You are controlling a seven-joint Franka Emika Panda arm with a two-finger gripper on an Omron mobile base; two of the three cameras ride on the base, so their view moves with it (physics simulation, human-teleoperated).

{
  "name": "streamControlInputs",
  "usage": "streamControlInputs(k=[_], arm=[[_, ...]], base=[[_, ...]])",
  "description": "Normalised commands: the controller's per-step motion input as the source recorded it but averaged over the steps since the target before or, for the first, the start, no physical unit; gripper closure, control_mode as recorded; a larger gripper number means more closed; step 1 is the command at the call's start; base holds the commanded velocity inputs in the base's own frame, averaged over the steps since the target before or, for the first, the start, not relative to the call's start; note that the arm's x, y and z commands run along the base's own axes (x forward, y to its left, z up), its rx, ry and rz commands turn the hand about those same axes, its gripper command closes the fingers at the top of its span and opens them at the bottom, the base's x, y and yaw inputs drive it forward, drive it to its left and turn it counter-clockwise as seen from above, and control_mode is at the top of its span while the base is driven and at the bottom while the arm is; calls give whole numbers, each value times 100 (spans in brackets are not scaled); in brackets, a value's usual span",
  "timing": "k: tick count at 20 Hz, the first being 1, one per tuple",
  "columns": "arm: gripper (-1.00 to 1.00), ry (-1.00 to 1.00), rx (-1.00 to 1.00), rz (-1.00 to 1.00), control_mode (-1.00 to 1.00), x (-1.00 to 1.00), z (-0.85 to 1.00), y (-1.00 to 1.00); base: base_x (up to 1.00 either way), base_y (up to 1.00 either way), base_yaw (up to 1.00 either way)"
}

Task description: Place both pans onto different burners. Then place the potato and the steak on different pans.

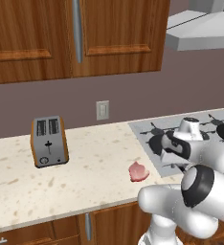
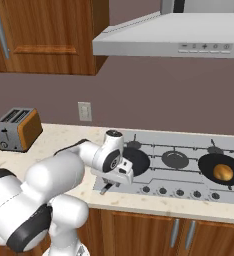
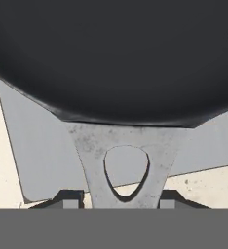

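Observation:
My gripper is shut on the grey handle of one black pan, with a fingertip on each side of it. That pan is over the cooktop's left burners, near the front-left corner; I cannot tell whether it rests on the grate. The gripper reaches it from the counter side. The second pan sits on the right burner with the golden potato inside it. The pink steak lies on the counter left of the cooktop. The middle burner is bare.
A toaster stands on the counter far to the left. A range hood hangs over the cooktop, and small knobs line its front edge. Wooden cabinets hang above the counter.

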Motion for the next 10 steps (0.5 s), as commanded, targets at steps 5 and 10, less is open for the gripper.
streamControlInputs(k=[5,10], arm=[[100,1,0,3,-100,19,-24,-6],[100,0,0,3,-100,6,-13,-16]], base=[[0,0,0],[0,0,0]])
